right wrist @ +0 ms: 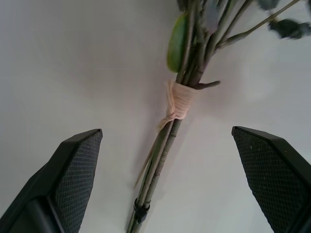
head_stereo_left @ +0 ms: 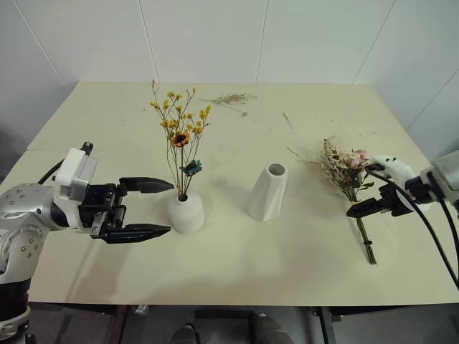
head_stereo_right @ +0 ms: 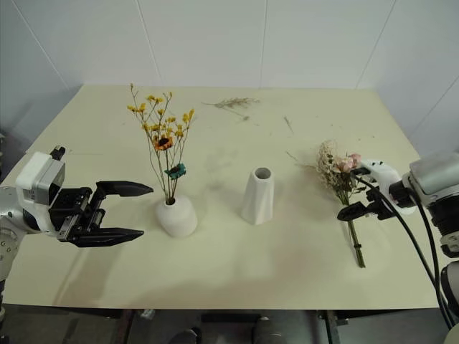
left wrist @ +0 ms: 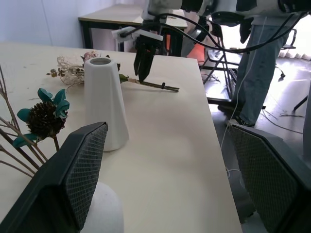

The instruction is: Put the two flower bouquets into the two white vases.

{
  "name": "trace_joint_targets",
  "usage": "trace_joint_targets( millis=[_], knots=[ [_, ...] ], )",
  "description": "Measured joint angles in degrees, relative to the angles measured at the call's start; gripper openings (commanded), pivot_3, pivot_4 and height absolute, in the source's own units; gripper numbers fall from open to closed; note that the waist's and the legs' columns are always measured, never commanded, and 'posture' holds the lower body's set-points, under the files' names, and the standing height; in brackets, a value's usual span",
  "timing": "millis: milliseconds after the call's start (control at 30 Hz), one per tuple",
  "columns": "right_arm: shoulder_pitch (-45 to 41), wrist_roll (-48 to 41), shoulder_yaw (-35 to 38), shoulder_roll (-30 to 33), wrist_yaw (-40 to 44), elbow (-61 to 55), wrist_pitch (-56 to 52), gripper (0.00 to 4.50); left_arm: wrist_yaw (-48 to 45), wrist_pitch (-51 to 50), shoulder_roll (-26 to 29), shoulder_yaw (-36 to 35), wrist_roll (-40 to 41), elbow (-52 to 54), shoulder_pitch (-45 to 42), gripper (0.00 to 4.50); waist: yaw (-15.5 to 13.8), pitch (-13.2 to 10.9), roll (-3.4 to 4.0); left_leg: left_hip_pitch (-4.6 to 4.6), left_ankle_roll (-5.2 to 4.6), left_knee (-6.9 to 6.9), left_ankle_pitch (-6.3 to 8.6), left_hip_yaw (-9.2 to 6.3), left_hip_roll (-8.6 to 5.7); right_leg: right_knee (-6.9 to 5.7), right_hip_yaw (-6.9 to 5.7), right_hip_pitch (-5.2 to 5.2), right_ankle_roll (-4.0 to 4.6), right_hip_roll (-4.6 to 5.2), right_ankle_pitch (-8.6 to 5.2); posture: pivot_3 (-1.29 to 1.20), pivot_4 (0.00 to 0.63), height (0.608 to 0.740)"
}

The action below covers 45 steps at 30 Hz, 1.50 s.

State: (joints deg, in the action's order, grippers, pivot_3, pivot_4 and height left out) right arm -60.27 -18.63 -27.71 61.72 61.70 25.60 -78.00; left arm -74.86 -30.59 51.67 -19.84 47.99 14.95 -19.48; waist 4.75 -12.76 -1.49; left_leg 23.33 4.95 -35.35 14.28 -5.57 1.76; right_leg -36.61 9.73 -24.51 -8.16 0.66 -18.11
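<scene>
- Right gripper (head_stereo_left: 373,190): beside the rose bouquet (head_stereo_left: 346,170), its far finger lies behind the wrist housing and cables, so the fingertips are hard to separate from the head.
- Rose bouquet stems: in the right wrist view, the blooms run off the edge past the twine wrap (right wrist: 179,103).
- Squat vase (left wrist: 104,213): in the left wrist view, cut off by the edge and partly behind a finger (left wrist: 82,174).
- Yellow bouquet (head_stereo_left: 179,136): stem ends hidden inside the squat vase.
- Person (left wrist: 265,53) beyond the table (head_stereo_left: 237,258): upper body cut off.
</scene>
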Motion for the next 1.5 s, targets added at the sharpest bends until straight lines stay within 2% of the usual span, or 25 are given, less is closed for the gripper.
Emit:
trace_joint_targets(
  millis=[133,300,467,567,667,833,933,1067,1233,1367,1500],
  knots=[
    [0.0,1.7,-1.0,-2.7,0.0,2.2,0.2,4.5,0.9,-0.4,0.3,-1.2,0.3,0.4,0.5,4.27,0.1,0.0,0.0,-0.01,0.0,-0.23,0.0,0.0,-0.02,-0.21,0.0,0.02,0.0,-0.01,0.0,0.0,0.15,0.74],
    [1.0,3.2,-0.7,-3.4,-0.4,1.7,0.4,2.98,1.5,-0.5,0.3,-1.6,0.6,0.4,0.6,4.31,0.1,0.0,-0.04,-0.04,-0.01,-0.52,0.0,-0.06,-0.01,-0.41,-0.01,0.11,0.0,-0.08,0.0,0.0,0.15,0.74],
    [2.6,3.5,1.5,-3.6,-1.1,1.6,0.3,1.17,1.3,-0.3,0.2,-1.0,0.6,-0.1,-1.1,4.31,0.1,0.1,-0.08,-0.05,-0.01,-0.66,0.01,-0.07,-0.02,-0.48,-0.01,0.18,-0.03,-0.1,0.02,0.0,0.15,0.74],
    [3.6,3.3,3.9,-4.2,-1.5,1.5,0.1,0.24,0.7,0.5,0.1,0.2,0.4,-1.4,-2.7,4.31,0.1,0.1,-0.09,-0.05,-0.01,-0.67,0.0,-0.07,-0.02,-0.5,-0.01,0.19,-0.04,-0.1,0.03,0.0,0.15,0.74],
    [6.1,1.8,8.4,-4.6,-1.8,0.1,1.4,0.24,-0.1,1.4,-0.2,1.3,-0.3,-3.7,-3.9,4.31,0.3,0.0,-0.08,-0.05,-0.01,-0.65,0.01,-0.06,-0.02,-0.51,0.0,0.17,-0.05,-0.11,0.03,0.0,0.15,0.74],
    [10.7,-2.8,26.1,-7.9,-5.5,-5.3,11.4,0.24,-1.6,4.1,-1.3,3.3,-2.4,-8.8,-6.2,4.31,0.2,0.0,-0.06,-0.05,-0.02,-0.64,0.0,-0.07,-0.02,-0.6,0.0,0.15,-0.05,-0.12,0.03,0.0,0.15,0.74],
    [14.9,-7.2,42.4,-14.2,-10.4,-13.0,23.0,0.24,-2.1,5.7,-1.8,3.9,-3.7,-12.0,-7.3,4.31,0.1,0.0,-0.07,-0.04,-0.02,-0.62,0.0,-0.1,-0.03,-0.66,-0.01,0.16,-0.05,-0.12,0.02,0.0,0.15,0.74],
    [16.0,-11.1,52.9,-20.6,-17.5,-20.7,29.9,0.24,-2.6,7.3,-2.6,4.8,-5.1,-15.7,-8.3,4.31,0.1,0.0,-0.07,-0.06,0.0,-0.69,-0.02,-0.13,-0.03,-0.77,-0.01,0.16,-0.05,-0.11,0.03,0.0,0.15,0.74],
    [13.8,-19.4,56.5,-30.4,-23.5,-29.7,33.0,0.24,-2.7,8.8,-4.2,5.7,-6.6,-18.1,-9.9,4.31,0.6,0.0,-0.05,-0.15,0.03,-0.67,-0.15,-0.16,-0.03,-1.02,0.0,0.13,-0.04,-0.13,0.03,0.0,0.15,0.74],
    [12.6,-26.8,56.0,-31.6,-24.9,-35.4,31.1,0.24,-2.9,9.5,-4.5,6.5,-7.3,-19.1,-10.9,4.31,0.3,0.0,-0.05,-0.15,0.02,-0.66,-0.16,-0.2,-0.03,-1.02,-0.02,0.14,-0.03,-0.12,0.03,0.0,0.15,0.74],
    [14.1,-31.7,51.6,-33.6,-25.1,-39.7,29.1,0.24,-2.9,10.4,-5.9,6.7,-8.0,-20.5,-12.0,4.31,0.2,0.0,-0.07,-0.14,0.02,-0.69,-0.17,-0.2,-0.04,-1.03,-0.03,0.14,-0.03,-0.12,0.03,0.0,0.15,0.74]
  ],
)
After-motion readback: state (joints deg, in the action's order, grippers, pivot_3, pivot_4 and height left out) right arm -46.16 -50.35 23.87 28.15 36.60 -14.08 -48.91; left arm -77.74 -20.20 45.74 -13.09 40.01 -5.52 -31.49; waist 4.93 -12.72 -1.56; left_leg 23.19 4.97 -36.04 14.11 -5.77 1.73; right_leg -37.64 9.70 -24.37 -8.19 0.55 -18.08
